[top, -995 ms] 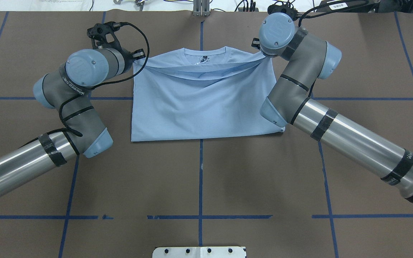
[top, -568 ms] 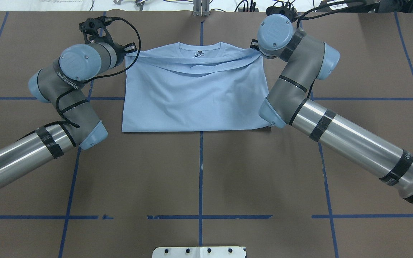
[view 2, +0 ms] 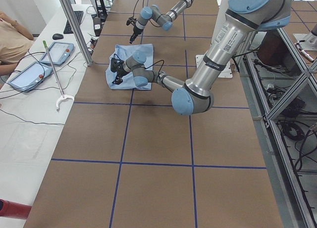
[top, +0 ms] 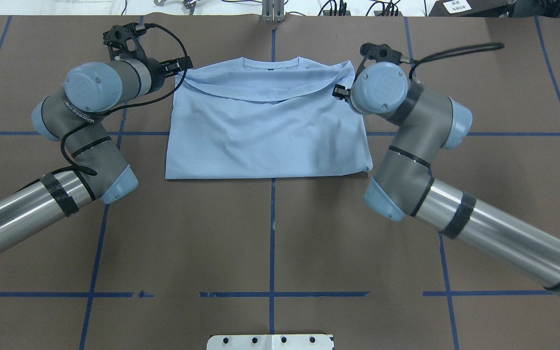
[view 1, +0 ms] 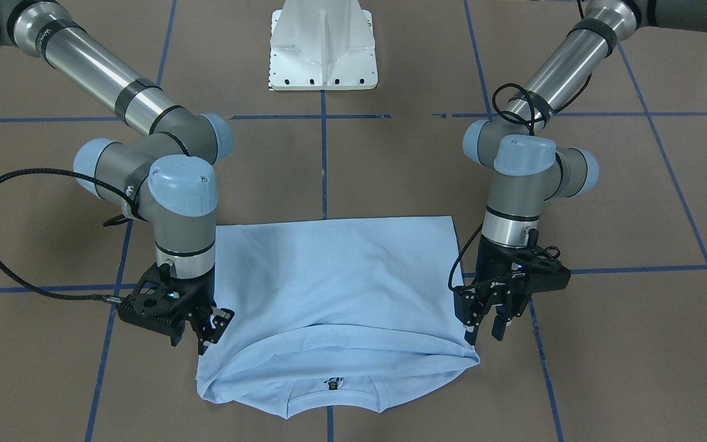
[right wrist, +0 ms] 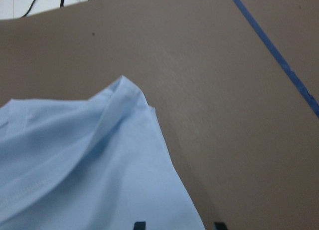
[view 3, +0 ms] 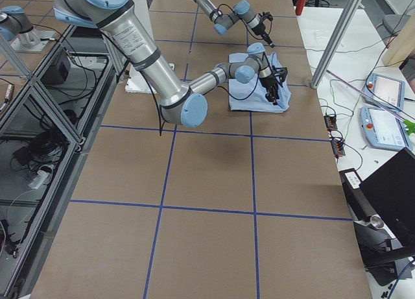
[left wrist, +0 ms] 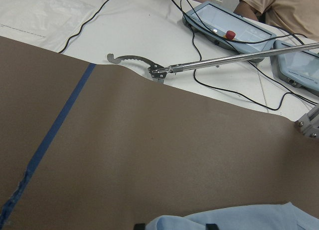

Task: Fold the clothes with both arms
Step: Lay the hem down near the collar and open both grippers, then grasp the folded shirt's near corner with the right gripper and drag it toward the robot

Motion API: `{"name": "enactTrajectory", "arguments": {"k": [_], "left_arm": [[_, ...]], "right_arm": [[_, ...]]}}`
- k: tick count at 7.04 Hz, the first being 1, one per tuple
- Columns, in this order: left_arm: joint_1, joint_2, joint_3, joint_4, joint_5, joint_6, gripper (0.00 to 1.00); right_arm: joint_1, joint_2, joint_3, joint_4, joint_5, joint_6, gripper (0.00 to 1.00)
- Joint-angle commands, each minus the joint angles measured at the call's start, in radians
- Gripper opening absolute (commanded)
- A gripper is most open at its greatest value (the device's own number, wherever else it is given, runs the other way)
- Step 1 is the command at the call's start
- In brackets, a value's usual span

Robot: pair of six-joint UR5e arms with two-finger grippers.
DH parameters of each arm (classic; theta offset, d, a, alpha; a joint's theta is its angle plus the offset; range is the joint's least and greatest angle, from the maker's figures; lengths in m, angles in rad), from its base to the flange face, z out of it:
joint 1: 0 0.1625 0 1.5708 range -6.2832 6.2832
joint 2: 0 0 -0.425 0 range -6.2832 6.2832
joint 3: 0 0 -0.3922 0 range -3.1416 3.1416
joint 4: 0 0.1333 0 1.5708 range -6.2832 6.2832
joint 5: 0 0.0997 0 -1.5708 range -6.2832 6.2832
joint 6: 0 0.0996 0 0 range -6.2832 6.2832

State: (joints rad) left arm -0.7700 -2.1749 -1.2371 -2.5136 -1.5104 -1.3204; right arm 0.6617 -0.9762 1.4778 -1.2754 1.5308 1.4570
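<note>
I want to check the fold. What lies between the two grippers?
Only the folded T-shirt lies there; it spans the stretch from the left gripper to the right gripper. The front-facing view shows this best.

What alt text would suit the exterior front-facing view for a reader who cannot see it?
A light blue T-shirt lies folded on a brown table, collar nearest the camera. The open left gripper, on the view's right, and the open right gripper, on the view's left, hang at its two near corners.
</note>
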Motion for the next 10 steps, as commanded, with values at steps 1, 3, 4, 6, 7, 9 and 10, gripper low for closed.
{"name": "enactTrajectory", "arguments": {"k": [1, 3, 4, 6, 7, 9, 10], "left_arm": [[0.003, 0.014, -0.001, -0.067, -0.034, -0.005, 1.0], [0.004, 0.013, -0.001, -0.062, -0.033, -0.006, 1.0], [0.006, 0.013, -0.001, -0.062, -0.033, -0.006, 1.0], [0.008, 0.02, -0.001, -0.062, -0.028, -0.006, 1.0], [0.006, 0.023, -0.007, -0.06, -0.027, -0.006, 1.0], [0.006, 0.026, -0.016, -0.06, -0.03, -0.005, 1.0], [0.008, 0.026, -0.018, -0.06, -0.03, -0.006, 1.0]], "right_arm": [[-0.094, -0.146, 0.166, 0.001, -0.012, 0.197, 0.56], [-0.123, -0.214, 0.242, -0.001, -0.014, 0.203, 0.57], [-0.134, -0.213, 0.233, -0.001, -0.014, 0.203, 0.56], [-0.137, -0.204, 0.225, -0.001, -0.014, 0.203, 0.41], [-0.136, -0.202, 0.223, -0.001, -0.014, 0.201, 0.1], [-0.131, -0.205, 0.214, -0.001, -0.011, 0.201, 0.0], [-0.129, -0.219, 0.272, -0.004, -0.003, 0.204, 0.0]]}}
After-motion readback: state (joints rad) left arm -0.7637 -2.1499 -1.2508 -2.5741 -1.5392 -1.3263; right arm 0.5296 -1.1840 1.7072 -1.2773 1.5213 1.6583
